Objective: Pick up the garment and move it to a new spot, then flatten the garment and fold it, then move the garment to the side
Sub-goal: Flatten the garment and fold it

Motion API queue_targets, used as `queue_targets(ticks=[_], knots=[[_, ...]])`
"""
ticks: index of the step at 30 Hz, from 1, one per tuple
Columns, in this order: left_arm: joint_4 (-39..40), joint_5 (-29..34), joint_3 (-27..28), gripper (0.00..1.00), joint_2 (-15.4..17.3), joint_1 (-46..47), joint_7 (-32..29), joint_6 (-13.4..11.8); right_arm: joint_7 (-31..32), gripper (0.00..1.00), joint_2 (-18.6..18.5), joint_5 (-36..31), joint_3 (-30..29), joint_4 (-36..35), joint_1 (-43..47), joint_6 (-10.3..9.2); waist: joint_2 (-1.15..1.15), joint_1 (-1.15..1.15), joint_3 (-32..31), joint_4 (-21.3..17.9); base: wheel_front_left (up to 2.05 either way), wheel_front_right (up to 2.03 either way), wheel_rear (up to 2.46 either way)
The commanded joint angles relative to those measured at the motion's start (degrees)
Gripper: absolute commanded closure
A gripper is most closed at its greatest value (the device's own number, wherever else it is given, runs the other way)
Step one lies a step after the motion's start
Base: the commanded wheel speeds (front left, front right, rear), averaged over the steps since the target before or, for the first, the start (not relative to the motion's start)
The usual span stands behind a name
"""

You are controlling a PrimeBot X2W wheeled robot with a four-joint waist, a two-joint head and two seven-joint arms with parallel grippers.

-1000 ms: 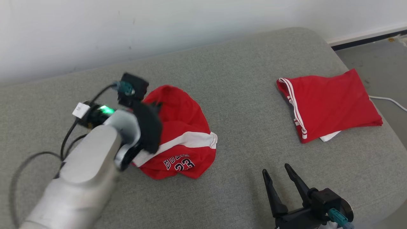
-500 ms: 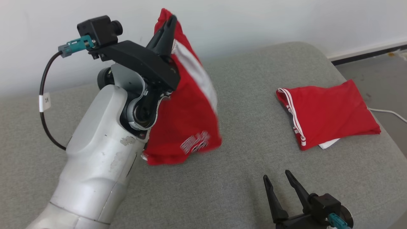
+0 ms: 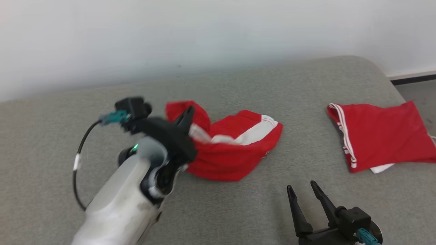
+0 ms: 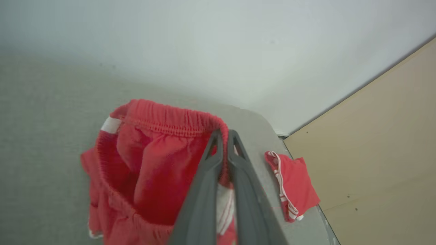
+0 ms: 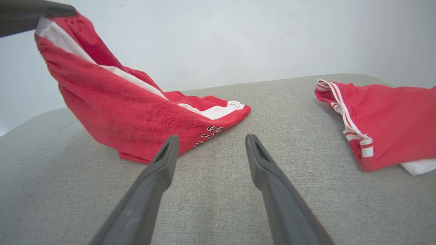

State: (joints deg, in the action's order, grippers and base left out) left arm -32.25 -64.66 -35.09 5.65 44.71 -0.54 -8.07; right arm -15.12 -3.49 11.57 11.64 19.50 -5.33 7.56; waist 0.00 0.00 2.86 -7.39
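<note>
Head and wrist views of a grey padded surface [image 3: 238, 211], listed from near to far.

Near right: the right jaws stand released, with nothing between them. Their two dark fingers [image 3: 295, 209] [image 5: 153, 183] are spread wide and point toward the far side, just above bare grey fabric.

Near left: the pale left forearm [image 3: 119, 204] rises from the near edge, and a black cable [image 3: 76, 170] loops along its left side. This arm is blurred in the head view, so its outline is only approximate.

Left of centre: the left jaws are clenched on the red shorts [image 3: 231, 153] [image 4: 146, 170] [image 5: 136, 115]. In the left wrist view the fingers [image 4: 204, 190] pinch the gathered elastic waistband, with their tips close together. The gripped end is raised off the padded surface. From there the cloth slopes down to the right, and the right-hand end, crossed by a broad white stripe, lies on the surface. In the right wrist view, white lettering shows on the lower red panel, partly lost in a fold. The shorts lie to the far left of the right jaws and are not touching them.

Right: a folded red garment [image 3: 381, 136] [image 4: 296, 183] [image 5: 391, 115] lies flat by the right edge, well apart from the shorts. It has thin white piping along its left side and a white corner showing at its near edge.

Far: a plain white wall [image 3: 218, 34] stands behind the padded surface. A dark skirting strip [image 3: 412, 80] and grey floor [image 3: 417, 93] show at the far right.
</note>
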Motion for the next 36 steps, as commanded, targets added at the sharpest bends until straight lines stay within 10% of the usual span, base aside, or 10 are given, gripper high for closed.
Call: queue_targets(ticks=[1,11,12,13,23,36], knots=[[-0.2,0.2,0.0,1.00,0.8,-1.2,0.2,-0.1,0.0,0.00,0.1,0.1,0.0,-0.2,0.6,-0.16,0.00,0.00,0.4,1.7,0.00,0.00,0.00],[-7.0,4.6,0.4,0.98,7.4,-9.2,9.5,-2.4,0.0,0.00,0.3,-0.1,0.8,0.3,0.0,-0.16,0.00,0.00,0.2,3.1,0.00,0.00,0.00],[-7.6,5.0,0.4,0.06,7.6,-9.7,10.5,-2.2,0.0,0.00,0.3,0.0,1.0,0.4,-0.1,-0.16,0.00,0.00,0.0,2.9,0.00,0.00,0.00],[-8.1,5.5,0.1,0.00,7.8,-10.3,11.4,-1.8,0.0,0.00,0.2,0.0,1.2,0.5,0.0,-0.16,0.00,0.00,-0.2,2.7,0.00,0.00,0.00],[1.3,19.7,9.2,0.00,10.9,-18.9,15.7,-0.4,0.0,0.00,-0.8,-0.5,-0.6,-0.1,1.5,-0.16,0.00,0.00,-2.7,2.1,0.00,0.00,0.00],[22.7,41.6,27.0,0.00,5.4,-42.9,15.7,2.6,0.2,0.00,-1.5,-1.2,-3.6,-1.0,1.9,-0.16,0.00,0.00,-4.9,4.0,0.00,0.00,0.00]])
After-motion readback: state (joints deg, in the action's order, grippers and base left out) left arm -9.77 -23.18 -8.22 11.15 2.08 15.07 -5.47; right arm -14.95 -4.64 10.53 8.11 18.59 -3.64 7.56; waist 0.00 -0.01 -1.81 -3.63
